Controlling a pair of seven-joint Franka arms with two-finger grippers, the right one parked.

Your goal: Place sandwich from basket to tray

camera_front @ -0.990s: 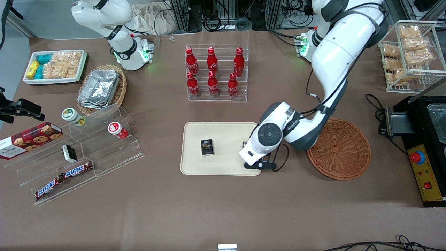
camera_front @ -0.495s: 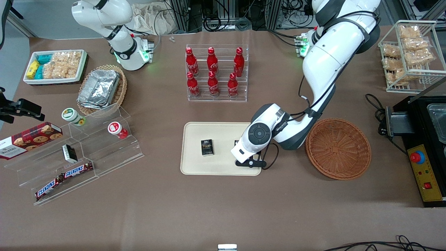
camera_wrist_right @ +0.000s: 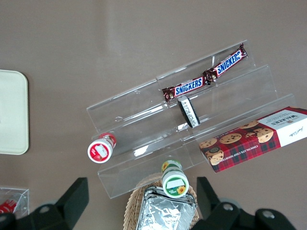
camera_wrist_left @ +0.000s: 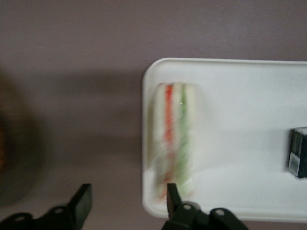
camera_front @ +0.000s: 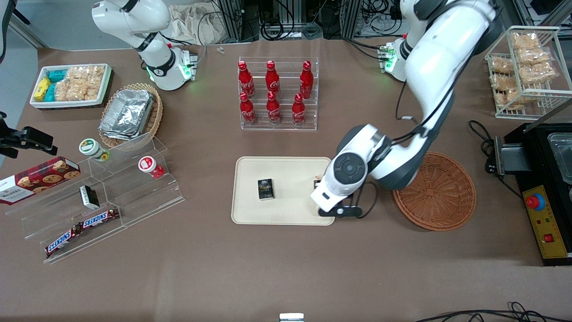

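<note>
1. Your table (camera_front: 277,268) is a wide brown surface; the stretch nearest the front camera is bare cloth.
2. The basket (camera_front: 440,197) sits toward the working arm's end, just beside the tray, with a strip of table between their rims.
3. The tray (camera_front: 286,210) lies mid-table; a small dark box (camera_front: 265,188) rests on it, well apart from the sandwich.
4. The bottle rack (camera_front: 278,94) stands farther from the front camera than the tray.
5. Your gripper (camera_wrist_left: 125,203) hangs above the tray's basket-side edge, fingers spread and holding nothing.
6. The sandwich (camera_wrist_left: 173,139) lies flat on the tray, close along that edge, filling stripes showing.
</note>
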